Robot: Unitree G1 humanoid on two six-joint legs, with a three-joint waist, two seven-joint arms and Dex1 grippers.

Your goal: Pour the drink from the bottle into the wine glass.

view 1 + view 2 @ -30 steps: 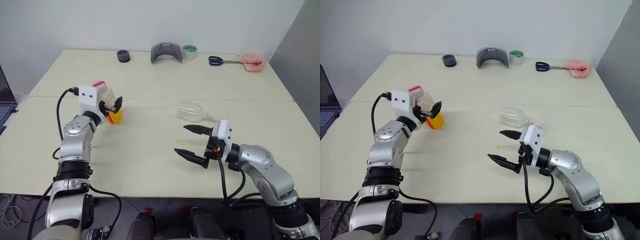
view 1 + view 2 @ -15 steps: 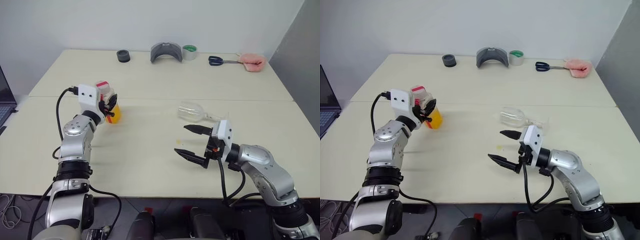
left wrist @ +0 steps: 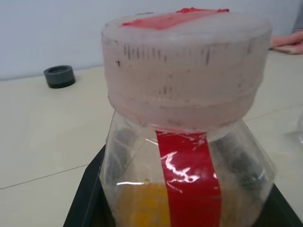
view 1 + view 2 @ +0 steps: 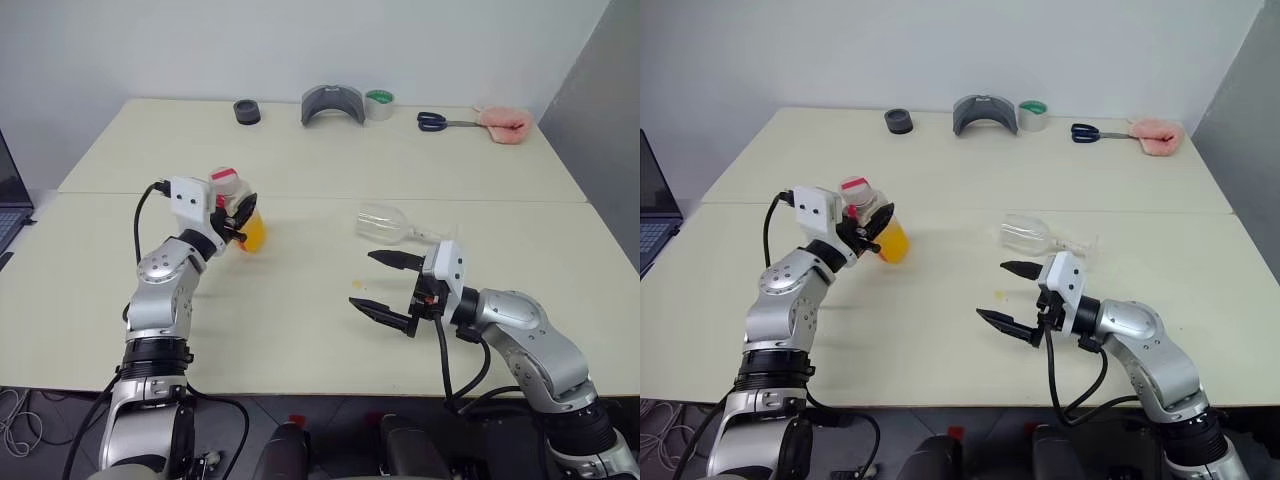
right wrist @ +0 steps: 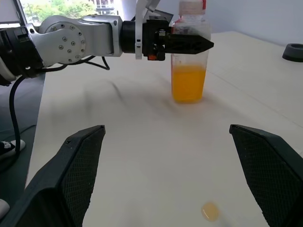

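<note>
Nearest us we list the right end effector (image 4: 390, 290), black fingers spread wide and empty, hovering over the cream table (image 4: 300, 320). Just under its fingers we note a small orange-yellow droplet (image 5: 209, 211) on the table surface.

Just beyond it we record the clear colourless stemmed wine glass (image 4: 385, 224), lying on its side on the table, bowl toward the robot's left, stem toward its right.

To the left, well apart from the glass, we enter the left end effector (image 4: 236, 213), clamped on the small clear plastic bottle (image 4: 880, 222) with the red-and-white cap band and a red stripe down its side. The bottle stands roughly upright, tilted slightly; the bright orange-yellow drink (image 5: 188, 83) fills its lower part.

At the far edge we catalogue a dark round cap (image 4: 246, 111), a grey curved piece (image 4: 332, 102), a roll of tape (image 4: 379, 103), blue-handled scissors (image 4: 438, 122) and a pink cloth (image 4: 503, 123).
</note>
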